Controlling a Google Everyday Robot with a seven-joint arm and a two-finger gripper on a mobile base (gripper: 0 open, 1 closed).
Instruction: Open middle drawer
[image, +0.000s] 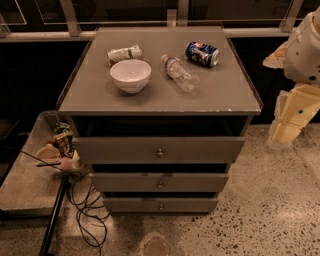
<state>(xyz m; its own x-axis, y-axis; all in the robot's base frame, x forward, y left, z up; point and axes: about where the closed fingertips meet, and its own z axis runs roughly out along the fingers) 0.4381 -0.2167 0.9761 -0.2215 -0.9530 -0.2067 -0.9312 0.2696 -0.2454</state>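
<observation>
- Gripper (290, 122) hangs right of the cabinet, well apart from the drawer fronts, with bare floor (260, 200) between.
- Middle drawer (200, 182) front and its knob (160, 185) face open floor.
- Top drawer (200, 150) front sits close above, bottom drawer (195, 205) close below.
- Black cable (86, 210) and low side table (25, 190) crowd the left side.

No print on the soda can (202, 53) near the tabletop's (225, 92) far right corner is legible; the tool (287, 131) hangs beyond the right edge.

White bowl (130, 75), toppled bottle (179, 73), can (202, 53) and packet (124, 53) share the cabinet top (220, 90).
</observation>
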